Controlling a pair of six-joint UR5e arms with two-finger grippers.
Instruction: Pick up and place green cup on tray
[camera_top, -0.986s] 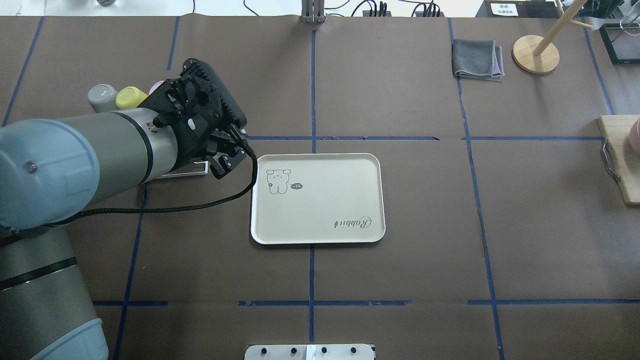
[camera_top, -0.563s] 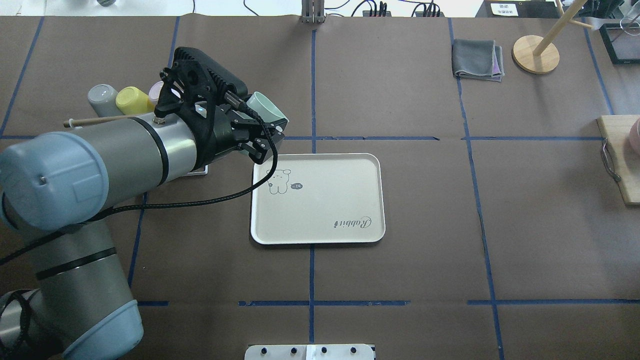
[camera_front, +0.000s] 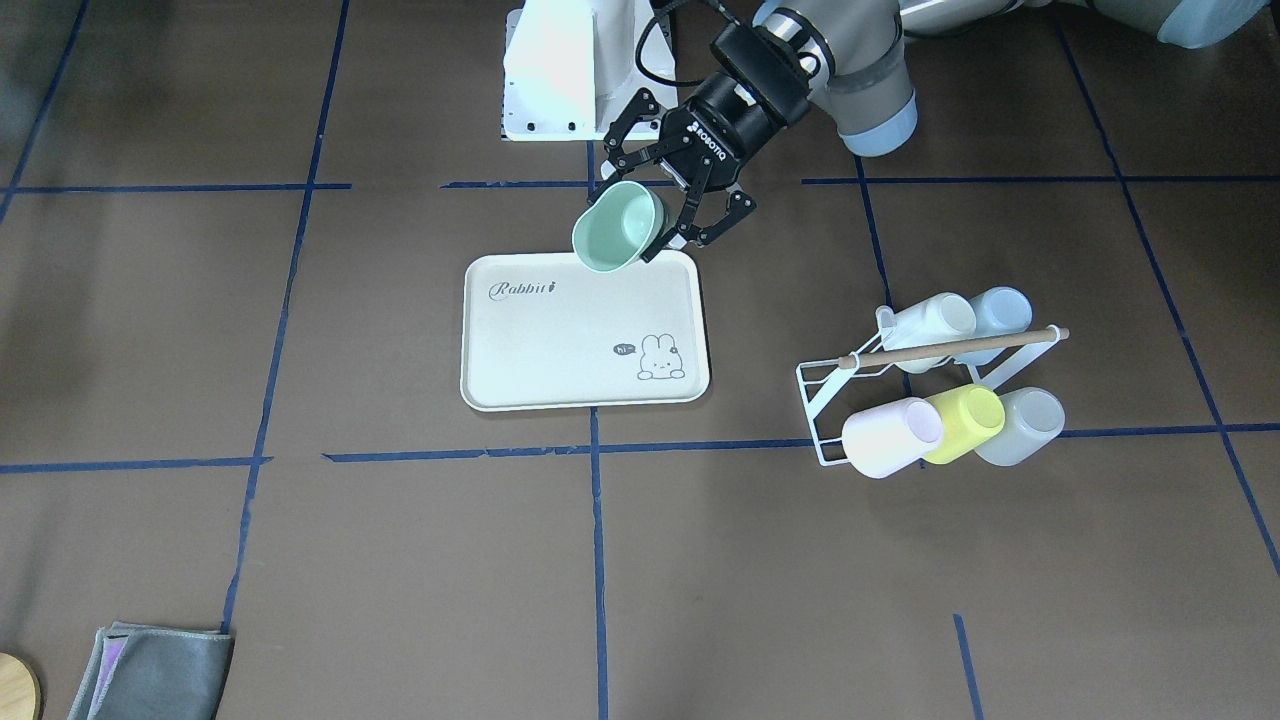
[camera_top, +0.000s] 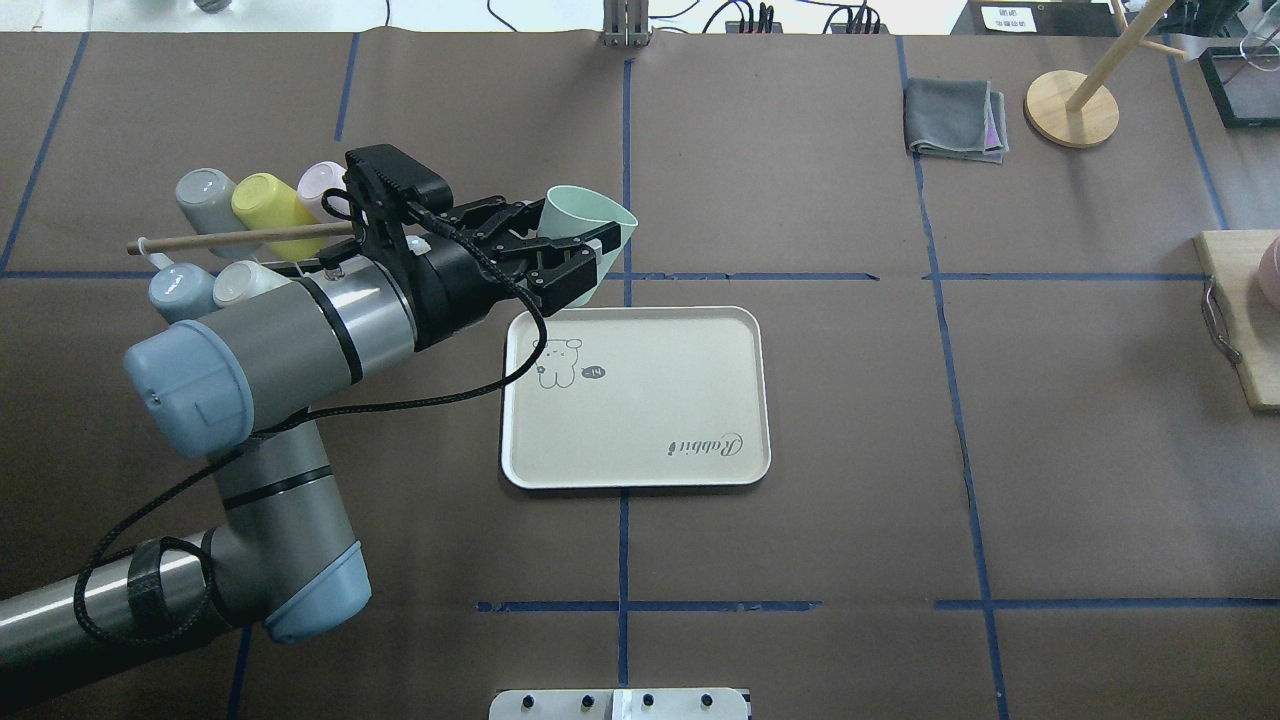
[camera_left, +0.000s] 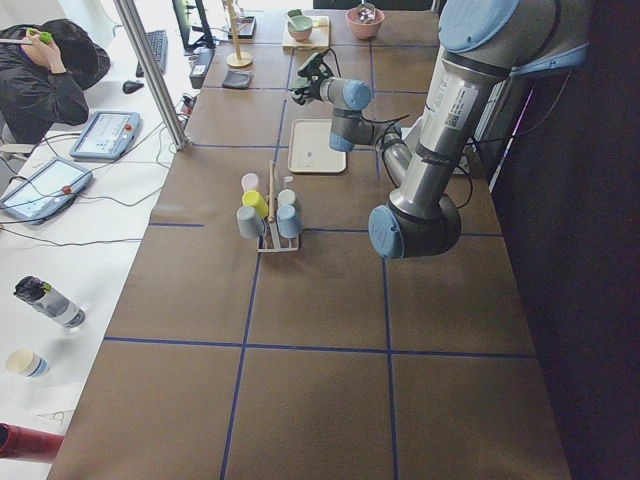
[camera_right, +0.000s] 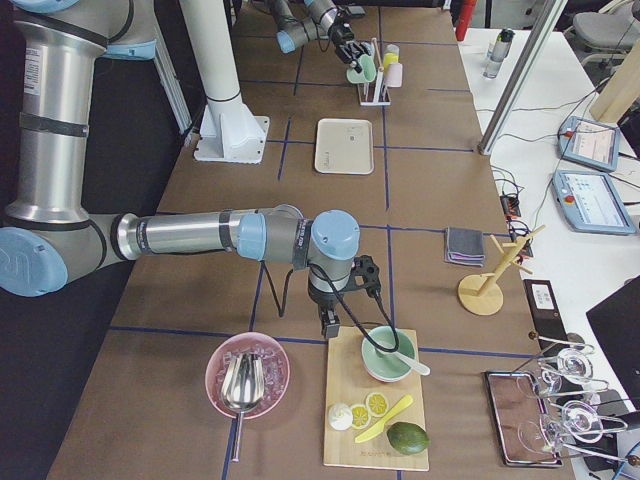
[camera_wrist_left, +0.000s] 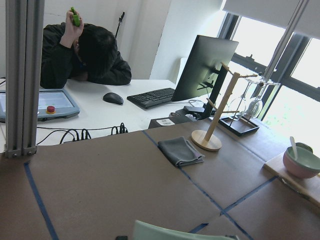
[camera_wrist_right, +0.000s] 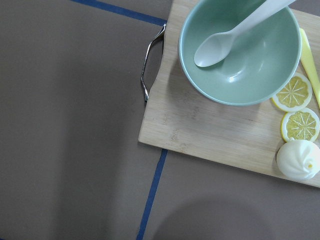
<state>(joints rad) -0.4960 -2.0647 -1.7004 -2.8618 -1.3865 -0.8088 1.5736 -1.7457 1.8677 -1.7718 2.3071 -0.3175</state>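
Note:
My left gripper (camera_top: 585, 262) is shut on the green cup (camera_top: 592, 214), a pale mint tumbler held tilted in the air. In the overhead view the cup hangs just beyond the far-left corner of the cream tray (camera_top: 650, 410). From the front, the green cup (camera_front: 616, 230) overlaps the tray (camera_front: 560, 340) at its edge nearest the robot, with the left gripper (camera_front: 642, 206) around it. Only the cup's rim (camera_wrist_left: 180, 233) shows in the left wrist view. My right gripper (camera_right: 327, 325) points down beside a cutting board; it is open.
A white wire rack (camera_front: 830, 400) with a wooden rod holds several cups (camera_top: 262, 198) left of the tray. A grey cloth (camera_top: 955, 118) and wooden stand (camera_top: 1072, 108) lie far right. The cutting board (camera_wrist_right: 210, 125) carries a green bowl (camera_wrist_right: 245, 55), spoon and lemon slices. A person sits at the desk.
The left arm has swung right from the cup rack, carrying the green cup out from under the wrist to the tray's far-left corner.

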